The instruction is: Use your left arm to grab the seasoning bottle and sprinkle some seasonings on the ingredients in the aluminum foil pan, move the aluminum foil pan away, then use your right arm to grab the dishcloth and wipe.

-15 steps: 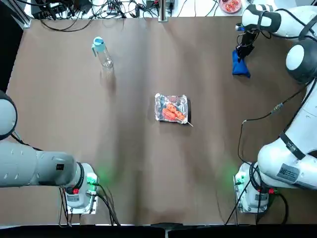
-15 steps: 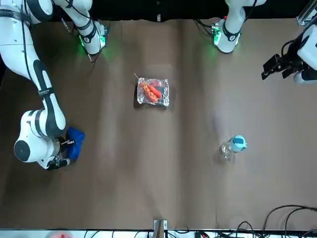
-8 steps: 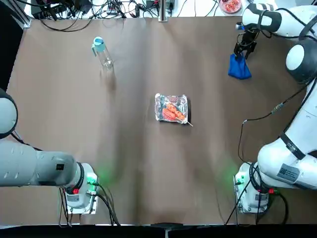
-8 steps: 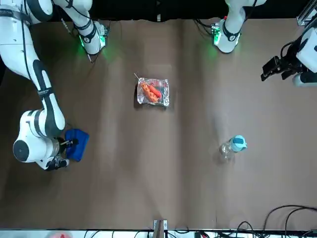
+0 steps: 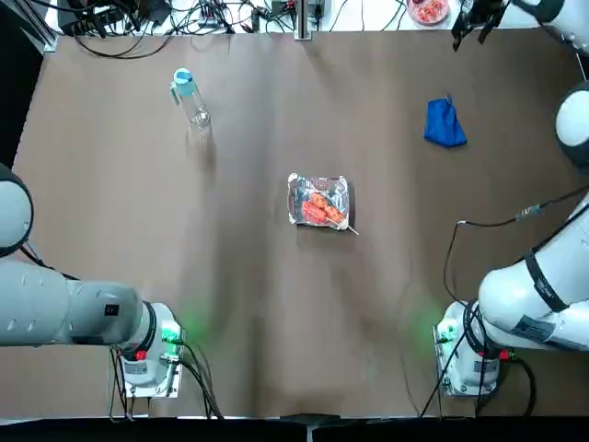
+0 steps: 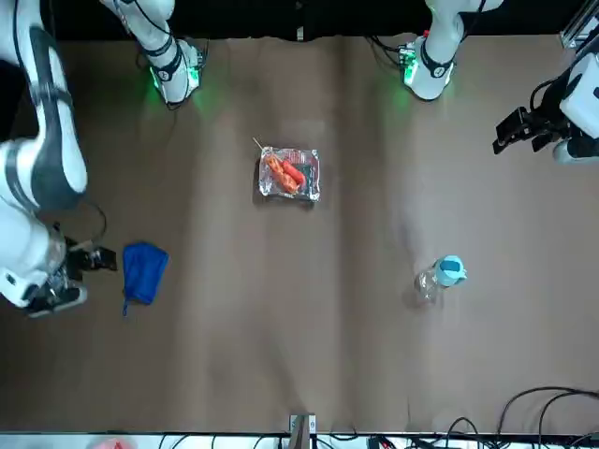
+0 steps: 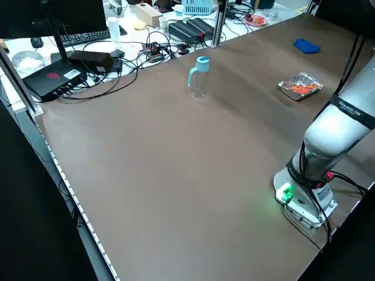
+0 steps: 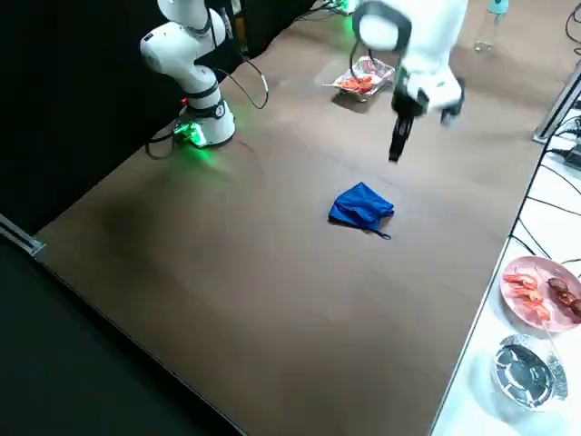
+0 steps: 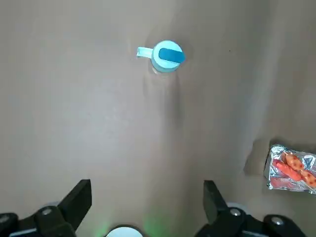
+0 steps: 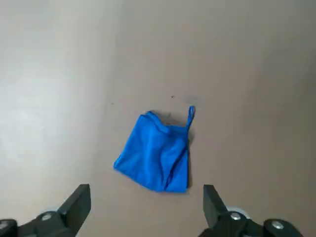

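In the top view the dishcloth (image 5: 444,123) is lying far right on the worktop, the aluminum foil pan (image 5: 318,200) centrally, the seasoning bottle (image 5: 189,96) standing far left; both wrist views are showing wide-open, empty jaws, fitting either stage.

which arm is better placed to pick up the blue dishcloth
Right. The right gripper hangs open above the crumpled blue dishcloth on its side of the table. The left gripper sits at the opposite edge, nearer the clear seasoning bottle.
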Motion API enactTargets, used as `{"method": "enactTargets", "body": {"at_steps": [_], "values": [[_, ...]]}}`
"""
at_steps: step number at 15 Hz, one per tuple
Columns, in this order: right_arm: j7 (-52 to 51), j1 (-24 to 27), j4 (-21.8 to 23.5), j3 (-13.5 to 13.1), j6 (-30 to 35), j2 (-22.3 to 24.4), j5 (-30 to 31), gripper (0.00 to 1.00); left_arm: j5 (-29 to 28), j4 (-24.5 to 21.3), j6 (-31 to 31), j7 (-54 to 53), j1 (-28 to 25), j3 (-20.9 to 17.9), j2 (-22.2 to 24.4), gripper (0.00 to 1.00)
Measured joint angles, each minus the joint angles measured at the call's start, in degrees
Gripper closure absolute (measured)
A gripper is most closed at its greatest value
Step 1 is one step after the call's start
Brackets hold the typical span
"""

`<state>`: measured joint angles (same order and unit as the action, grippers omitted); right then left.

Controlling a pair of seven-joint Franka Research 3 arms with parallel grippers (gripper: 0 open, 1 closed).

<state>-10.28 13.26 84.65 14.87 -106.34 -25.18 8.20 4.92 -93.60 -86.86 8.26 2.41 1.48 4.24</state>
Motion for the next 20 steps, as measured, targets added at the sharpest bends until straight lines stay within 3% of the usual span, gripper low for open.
{"method": "enactTargets", "body": {"at_steps": [5,7,11,15,17,20], "values": [[0.0,-1.5,0.1,0.3,10.0,9.5,-0.8,0.0,-0.1,0.0,-0.1,0.0,0.0,0.0,-0.1,0.0],[0.0,-1.5,0.2,0.3,15.2,14.5,-3.8,0.0,-3.8,0.0,-0.3,0.0,0.1,0.2,-0.2,0.0],[0.0,-1.5,0.7,0.3,17.0,20.3,-5.4,0.0,-6.0,0.0,-0.4,0.0,0.8,0.5,-0.3,0.0],[-0.3,-1.7,2.4,0.3,17.3,22.7,-6.1,0.0,-6.0,0.0,-0.4,0.0,0.7,0.6,-0.3,0.0],[-0.4,-5.0,4.2,-2.5,17.3,23.8,-6.2,0.0,-6.0,0.0,-0.4,0.0,0.7,0.6,-0.3,0.0],[-0.4,-13.4,5.7,-10.5,17.1,24.8,-6.2,0.0,-6.0,0.0,-0.4,0.0,0.8,0.7,-0.3,0.0]]}}
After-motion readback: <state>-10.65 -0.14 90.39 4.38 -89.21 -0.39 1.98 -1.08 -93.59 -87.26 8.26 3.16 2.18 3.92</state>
